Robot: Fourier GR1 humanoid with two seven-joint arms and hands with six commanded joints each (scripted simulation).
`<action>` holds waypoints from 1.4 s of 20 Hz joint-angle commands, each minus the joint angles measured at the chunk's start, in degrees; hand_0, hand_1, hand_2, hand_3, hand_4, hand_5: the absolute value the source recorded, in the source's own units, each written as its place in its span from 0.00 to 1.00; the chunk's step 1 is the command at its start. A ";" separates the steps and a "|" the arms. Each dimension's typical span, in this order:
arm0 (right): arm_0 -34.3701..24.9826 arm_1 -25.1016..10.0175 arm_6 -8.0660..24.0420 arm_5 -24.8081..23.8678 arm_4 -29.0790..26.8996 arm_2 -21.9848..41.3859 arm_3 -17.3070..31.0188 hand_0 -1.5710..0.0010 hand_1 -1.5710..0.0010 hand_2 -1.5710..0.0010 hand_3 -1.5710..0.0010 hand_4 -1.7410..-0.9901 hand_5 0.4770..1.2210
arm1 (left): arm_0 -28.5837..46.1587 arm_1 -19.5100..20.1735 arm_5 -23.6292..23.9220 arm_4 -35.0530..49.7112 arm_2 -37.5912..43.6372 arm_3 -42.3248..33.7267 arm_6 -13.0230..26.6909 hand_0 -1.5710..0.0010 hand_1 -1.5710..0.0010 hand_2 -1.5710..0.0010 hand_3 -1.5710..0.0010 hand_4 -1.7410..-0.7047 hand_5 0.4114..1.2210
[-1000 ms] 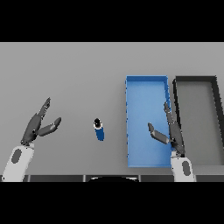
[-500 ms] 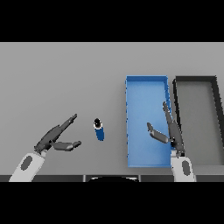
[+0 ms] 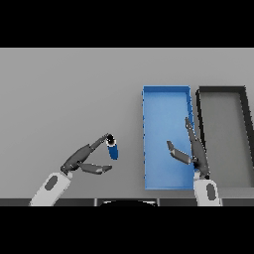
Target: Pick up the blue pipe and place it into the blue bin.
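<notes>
A short blue pipe (image 3: 113, 148) with a dark open end lies on the grey table, left of the blue bin (image 3: 166, 111). My left hand (image 3: 84, 157) reaches in from the lower left, open, its straight fingertips touching the pipe's dark end and its thumb spread below. My right hand (image 3: 191, 149) hovers open over the blue bin's right side, fingers straight and thumb pointing left. The bin holds nothing that I can see.
A dark grey bin (image 3: 223, 134) stands right beside the blue bin at the table's right edge. The grey table (image 3: 64, 94) stretches to the left and back.
My left hand has swung right and a little back across the table until its fingertips reach the pipe. The right hand has kept its place over the blue bin.
</notes>
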 commanded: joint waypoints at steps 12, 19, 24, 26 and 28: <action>0.00 -0.77 -1.42 -0.14 0.30 -0.70 0.80 1.00 1.00 1.00 1.00 0.71 0.23 | -7.14 -10.19 1.96 -3.76 -2.24 11.88 -1.21 1.00 1.00 1.00 1.00 0.63 0.04; 0.29 -0.75 -1.19 0.13 -0.10 -0.65 -0.05 1.00 1.00 1.00 1.00 0.69 0.24 | -6.90 -15.19 1.98 0.66 -0.46 13.58 -4.33 0.62 0.52 0.45 0.42 0.29 0.62; -0.20 -0.55 0.00 0.44 -0.99 -0.96 0.38 1.00 1.00 1.00 1.00 0.69 0.23 | -5.92 -15.18 2.56 -0.82 -1.99 11.84 -4.65 0.20 0.17 0.15 0.15 0.20 0.87; -0.60 0.26 0.32 0.18 -0.88 -0.63 0.85 1.00 1.00 1.00 1.00 0.69 0.22 | -5.78 -16.04 3.71 -2.12 -1.92 11.33 -5.93 0.13 0.11 0.09 0.10 0.23 0.92; -0.68 0.46 0.01 0.32 -0.64 -0.30 1.27 1.00 1.00 1.00 1.00 0.70 0.21 | -6.09 -16.84 3.68 -2.52 -1.58 10.37 -6.16 0.08 0.07 0.06 0.06 0.25 0.95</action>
